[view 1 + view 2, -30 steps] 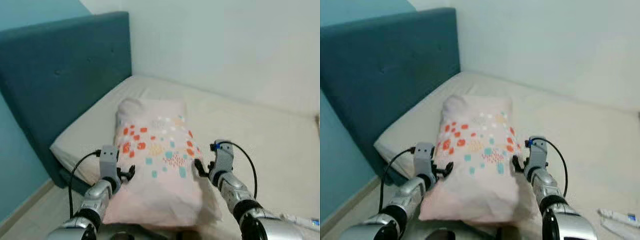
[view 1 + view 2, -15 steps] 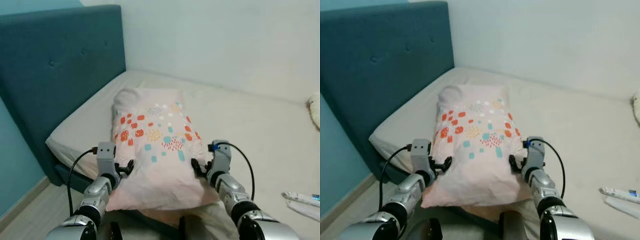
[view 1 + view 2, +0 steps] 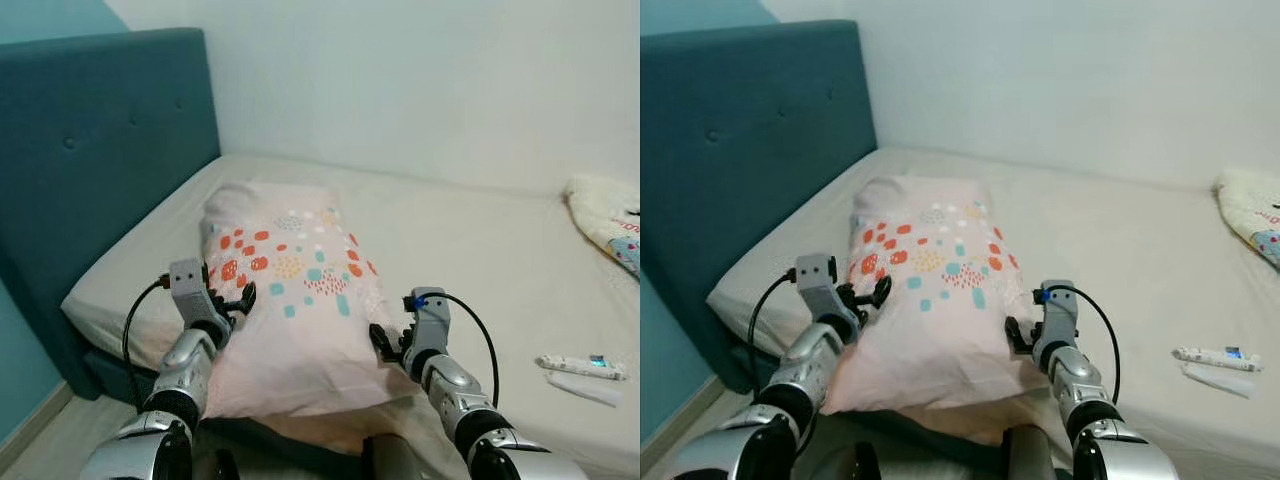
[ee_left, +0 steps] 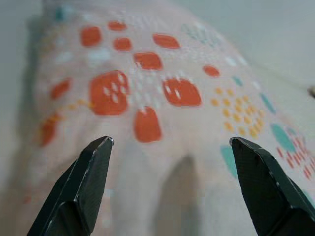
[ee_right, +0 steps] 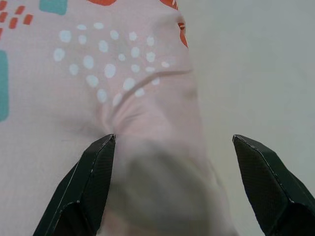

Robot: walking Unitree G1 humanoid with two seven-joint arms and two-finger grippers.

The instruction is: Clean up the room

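While both sets of fingers stand spread wide and grip nothing, the left gripper point(image 3: 228, 300) sits at the near left edge of the soft pink pillow point(image 3: 290, 300) and the right gripper point(image 3: 385, 342) at its near right corner. The pillow, dotted orange and teal, lies lengthwise on the beige mattress point(image 3: 480, 250). Right, a flat tube point(image 3: 580, 363); farther, a padded teal headboard point(image 3: 90, 170).

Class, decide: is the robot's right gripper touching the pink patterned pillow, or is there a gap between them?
Touching. In the right wrist view the right gripper is open, and the pillow bunches against one of its fingers.
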